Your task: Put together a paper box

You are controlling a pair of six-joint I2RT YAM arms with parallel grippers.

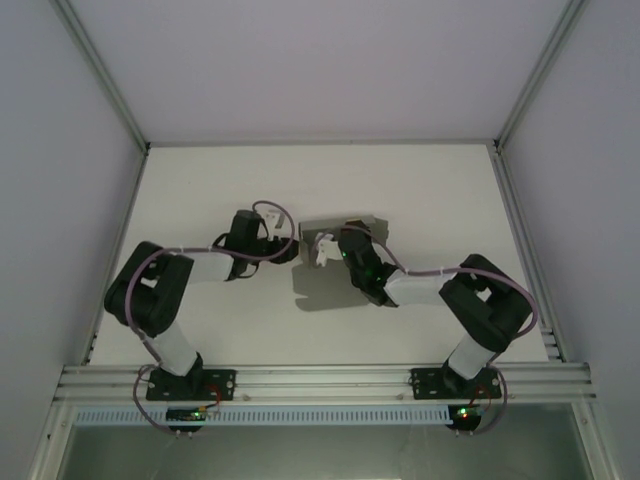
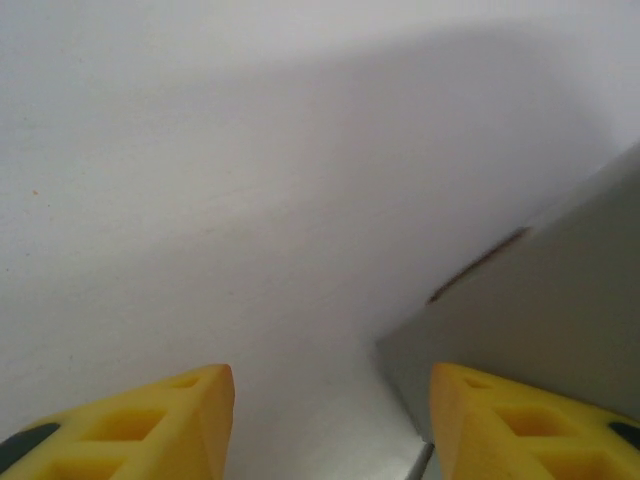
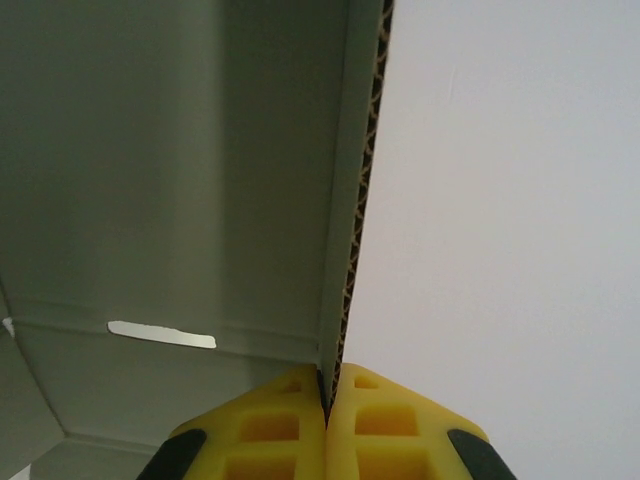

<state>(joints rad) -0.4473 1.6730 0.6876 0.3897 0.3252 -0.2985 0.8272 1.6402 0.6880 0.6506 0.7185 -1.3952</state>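
The grey paper box [image 1: 362, 222] sits mid-table, partly folded, with one wall raised. My right gripper [image 1: 322, 248] is on it from the right. In the right wrist view the yellow fingers [image 3: 270, 425] of my right gripper [image 3: 327, 400] are shut on the raised wall's corrugated edge [image 3: 358, 230], and the grey inner panel [image 3: 180, 180] with a narrow slot [image 3: 160, 334] lies to the left. My left gripper [image 1: 288, 243] is at the box's left side. Its jaws [image 2: 330, 420] stand apart over bare table, with a corner of the box [image 2: 530, 320] just beyond the right fingertip [image 2: 500, 420].
The white table [image 1: 300, 180] is walled by pale panels on the left, right and back, with aluminium posts [image 1: 100, 80] at the corners. A metal rail [image 1: 320, 380] carrying both arm bases runs along the near edge.
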